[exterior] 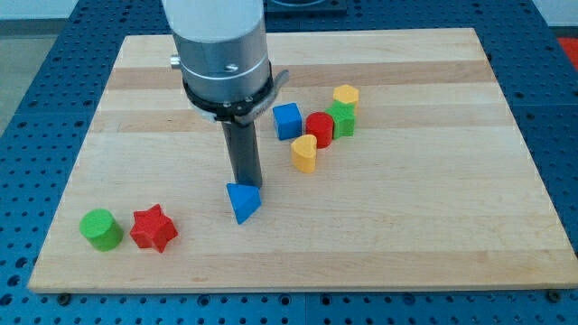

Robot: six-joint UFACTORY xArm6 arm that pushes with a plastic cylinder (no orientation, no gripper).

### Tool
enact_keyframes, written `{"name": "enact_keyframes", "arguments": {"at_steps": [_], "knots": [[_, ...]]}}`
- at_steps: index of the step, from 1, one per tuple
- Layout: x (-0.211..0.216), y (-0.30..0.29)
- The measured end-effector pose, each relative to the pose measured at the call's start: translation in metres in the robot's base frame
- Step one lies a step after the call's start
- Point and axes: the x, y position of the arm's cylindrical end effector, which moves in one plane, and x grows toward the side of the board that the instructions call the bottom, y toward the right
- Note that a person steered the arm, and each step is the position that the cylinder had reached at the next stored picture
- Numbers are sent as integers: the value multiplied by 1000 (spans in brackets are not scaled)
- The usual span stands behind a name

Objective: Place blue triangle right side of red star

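1. Right at the top edge of the blue triangle (243, 201) sits my tip (246, 184), touching it or almost touching it. My arm has no pincer, only a dark rod, so nothing can open, close or hold.
2. To the view's left of my tip, and a bit lower, sits the red star (153, 228). It is well apart from the blue triangle, which sits to the star's right and a bit higher.
3. Just past the red star, farther to the view's left, is a green round block (100, 228).
4. Up and to the view's right of my tip is a group of small blocks.
5. An orange block (305, 153) is the nearest of them to my tip.
6. Above it are a blue cube (287, 120) and a red round block (319, 129).
7. A green block (342, 118) and a yellow block (346, 95) are farthest away.
8. All the blocks sit on a wooden board (433, 226).
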Motion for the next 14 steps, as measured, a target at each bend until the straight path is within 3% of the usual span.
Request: {"name": "enact_keyframes", "arguments": {"at_steps": [2, 10, 11, 13, 14], "knots": [[13, 41], [32, -20], [18, -20], [-28, -76], [-89, -76]]}}
